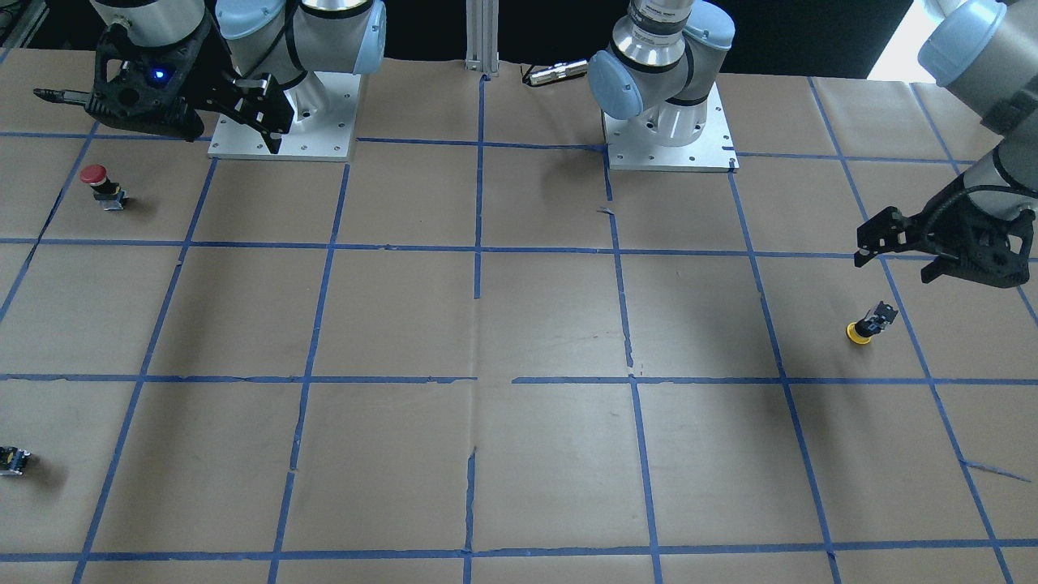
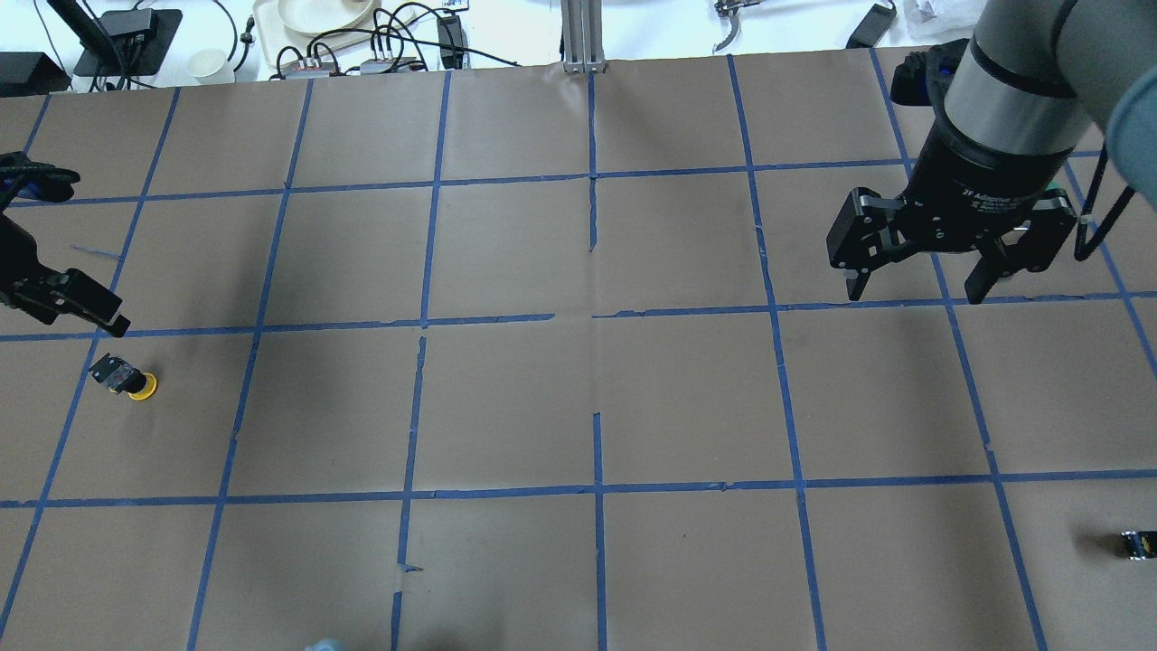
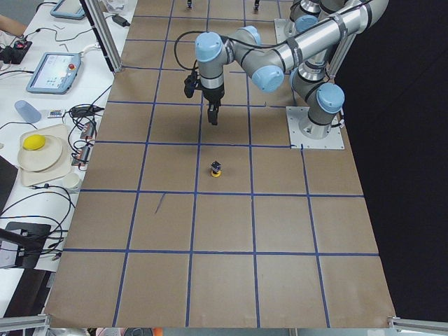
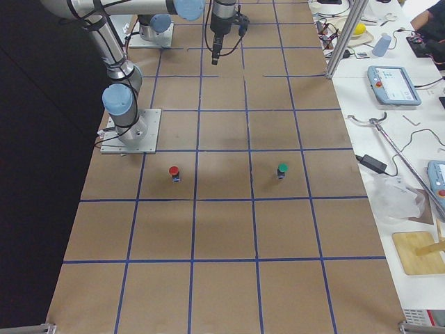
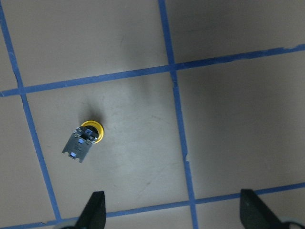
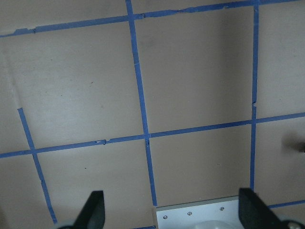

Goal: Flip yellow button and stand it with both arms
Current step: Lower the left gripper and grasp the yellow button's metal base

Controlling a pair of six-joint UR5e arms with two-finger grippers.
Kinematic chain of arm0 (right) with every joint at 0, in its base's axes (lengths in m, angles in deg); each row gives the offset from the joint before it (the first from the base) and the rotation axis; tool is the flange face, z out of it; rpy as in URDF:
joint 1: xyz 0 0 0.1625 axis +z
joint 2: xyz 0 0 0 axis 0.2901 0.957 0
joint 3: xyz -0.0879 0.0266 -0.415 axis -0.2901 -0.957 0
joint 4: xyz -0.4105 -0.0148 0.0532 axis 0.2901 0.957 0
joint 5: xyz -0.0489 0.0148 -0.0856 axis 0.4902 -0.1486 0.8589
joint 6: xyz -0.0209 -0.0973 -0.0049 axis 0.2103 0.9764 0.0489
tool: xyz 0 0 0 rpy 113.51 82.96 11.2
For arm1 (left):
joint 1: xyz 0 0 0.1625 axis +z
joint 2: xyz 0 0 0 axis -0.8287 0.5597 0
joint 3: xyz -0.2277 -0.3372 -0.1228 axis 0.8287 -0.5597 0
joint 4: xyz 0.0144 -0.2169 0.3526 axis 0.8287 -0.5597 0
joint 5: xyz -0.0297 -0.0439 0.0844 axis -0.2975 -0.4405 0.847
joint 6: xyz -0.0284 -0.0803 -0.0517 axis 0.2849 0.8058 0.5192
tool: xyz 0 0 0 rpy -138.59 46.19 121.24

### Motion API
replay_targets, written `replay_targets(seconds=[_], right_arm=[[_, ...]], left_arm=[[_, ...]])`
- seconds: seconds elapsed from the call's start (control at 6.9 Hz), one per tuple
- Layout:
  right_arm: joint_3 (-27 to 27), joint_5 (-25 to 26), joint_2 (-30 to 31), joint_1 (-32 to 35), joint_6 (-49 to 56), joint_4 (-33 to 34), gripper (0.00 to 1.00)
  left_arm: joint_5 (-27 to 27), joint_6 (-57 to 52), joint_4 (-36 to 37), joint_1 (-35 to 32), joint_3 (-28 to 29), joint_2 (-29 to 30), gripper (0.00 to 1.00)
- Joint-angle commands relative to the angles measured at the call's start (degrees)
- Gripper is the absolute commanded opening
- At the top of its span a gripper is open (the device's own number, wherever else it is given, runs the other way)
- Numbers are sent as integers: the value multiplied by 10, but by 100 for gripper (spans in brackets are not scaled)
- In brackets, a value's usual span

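Note:
The yellow button [image 1: 864,326] rests on the brown paper with its yellow cap down and its black and grey body up, leaning. It also shows in the overhead view [image 2: 125,377], the exterior left view [image 3: 216,169] and the left wrist view [image 5: 85,140]. My left gripper [image 1: 894,268] hangs open and empty above the table, just on the robot's side of the button and apart from it; the left wrist view [image 5: 174,212] shows its jaws wide. My right gripper [image 2: 917,291] is open and empty, high over the other half of the table, far from the button.
A red-capped button [image 1: 101,185] stands near my right arm's base plate [image 1: 324,142]. A green-capped button [image 4: 281,169] stands beside it in the exterior right view. The red-capped button's black switch block [image 2: 1137,543] shows at the overhead view's right edge. Blue tape lines grid the paper.

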Motion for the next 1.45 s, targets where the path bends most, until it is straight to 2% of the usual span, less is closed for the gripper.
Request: replay_targets(seconds=[0.0,0.14,0.58,0.72,0.87,1.01,1.16,1.3], right_arm=[[1,0,-1,1,-2,0,100],[0,-7,0,2,-2,4,100],[2,-4,-1,3,4,1,100],[3,-7,-4,3,-2,7,100],[3,-6,-5,3,-2,7,100],[4,-6,-5,3,-2,9,100],[11,-6,-3,3,-5,8,100],[13,-6,-3,3,-5,9,100]], left_arm=[[0,-178,78,25,-9,59,100],[0,-224,112,36,-16,88,100],[-1,-332,210,56,-85,100,100],[-1,-346,219,57,-96,100,99],[0,-347,221,57,-98,102,92],[0,-347,221,57,-98,101,58],[0,-347,221,57,-98,101,31],[1,-347,222,57,-97,97,11]])
